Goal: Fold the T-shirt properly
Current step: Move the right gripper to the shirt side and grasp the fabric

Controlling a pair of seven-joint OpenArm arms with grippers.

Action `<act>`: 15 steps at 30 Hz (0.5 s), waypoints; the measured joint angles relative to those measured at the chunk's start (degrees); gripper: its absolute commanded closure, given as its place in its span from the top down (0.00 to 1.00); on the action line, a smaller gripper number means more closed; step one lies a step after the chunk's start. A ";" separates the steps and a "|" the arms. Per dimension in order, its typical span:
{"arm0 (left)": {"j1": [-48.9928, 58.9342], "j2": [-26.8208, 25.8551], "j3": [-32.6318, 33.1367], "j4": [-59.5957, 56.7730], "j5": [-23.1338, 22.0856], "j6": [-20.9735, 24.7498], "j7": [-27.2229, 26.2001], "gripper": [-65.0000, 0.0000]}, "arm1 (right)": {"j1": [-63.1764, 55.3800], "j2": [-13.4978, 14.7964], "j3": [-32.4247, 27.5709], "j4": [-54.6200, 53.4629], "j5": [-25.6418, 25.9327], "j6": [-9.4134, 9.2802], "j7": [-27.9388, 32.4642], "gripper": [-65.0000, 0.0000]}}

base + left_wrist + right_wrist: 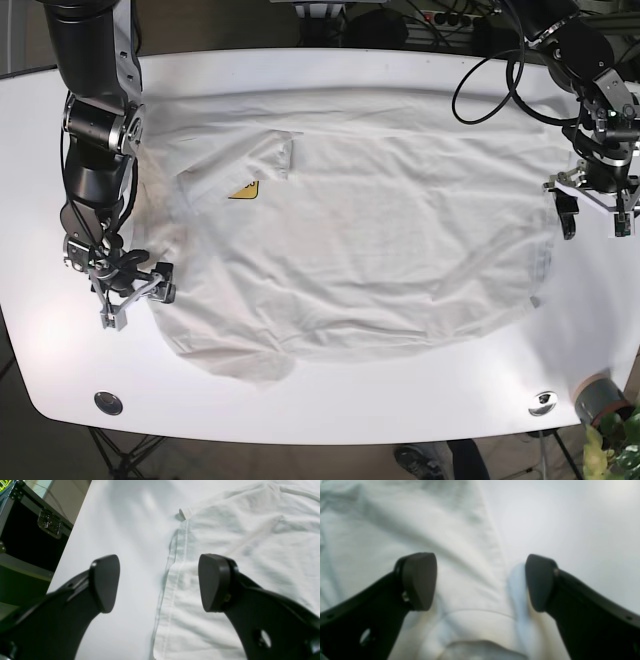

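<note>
While the crumpled white cotton T-shirt [370,240] lies spread on the white worktop [330,400], the left end effector [158,583] straddles its hem, released; the right end effector [480,582] gapes over its opposite edge.

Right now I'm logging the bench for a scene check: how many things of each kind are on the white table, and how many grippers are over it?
T-shirts: 1, white T-shirt spread flat
Yellow tags: 1, yellow tag at the collar
Grippers: 2, left gripper and right gripper, fingers apart
Metal discs in the table: 2, disc and disc
Total: 6
</note>
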 measured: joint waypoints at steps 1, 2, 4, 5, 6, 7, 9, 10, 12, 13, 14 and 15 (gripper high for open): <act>-0.02 -0.02 0.00 0.00 0.02 0.00 -0.02 0.71 | -0.44 -0.33 -0.02 0.24 0.20 0.24 0.35 0.80; -0.02 -0.07 0.00 0.00 0.02 0.00 -0.02 0.71 | -0.87 -0.70 -0.02 0.55 0.26 0.28 1.29 0.80; 0.00 -0.17 0.00 0.00 0.02 -0.02 0.00 0.71 | -1.31 -1.25 0.15 0.79 0.42 0.52 2.27 0.80; -0.02 -0.17 0.00 0.00 0.02 0.00 -0.02 0.71 | -1.31 -1.51 0.17 0.85 0.42 0.39 2.38 0.80; 0.00 -0.17 0.00 0.00 0.02 -0.02 -0.02 0.71 | -1.27 -1.64 0.15 0.94 0.37 0.37 2.34 0.80; 0.00 -0.15 0.02 0.00 0.02 -0.02 -0.02 0.71 | -1.25 -1.99 0.15 0.98 0.31 0.33 2.21 0.80; -0.02 -0.15 0.22 0.00 0.02 -0.02 -0.02 0.71 | -1.16 -2.32 0.17 1.03 0.22 -0.04 2.38 0.80; -0.02 -0.15 0.24 0.00 0.00 -0.02 -0.02 0.71 | -1.14 -2.60 0.17 1.03 0.22 -0.02 2.36 0.80; -0.04 -0.22 0.24 -0.02 0.04 -0.02 -0.02 0.72 | -0.96 -3.28 0.17 1.03 0.20 -0.04 2.40 0.73; -0.13 -0.31 0.24 -0.24 0.02 0.00 -0.07 0.72 | -0.90 -3.45 0.15 1.03 0.17 -0.04 2.36 0.68; -0.26 -0.37 0.24 -0.74 0.00 -0.02 -0.07 0.72 | -0.85 -3.67 0.15 1.03 0.17 -0.04 2.36 0.62; -0.42 -0.39 0.26 -1.53 0.33 -0.02 -0.13 0.72 | -0.81 -3.87 0.15 1.03 0.20 -0.02 2.36 0.55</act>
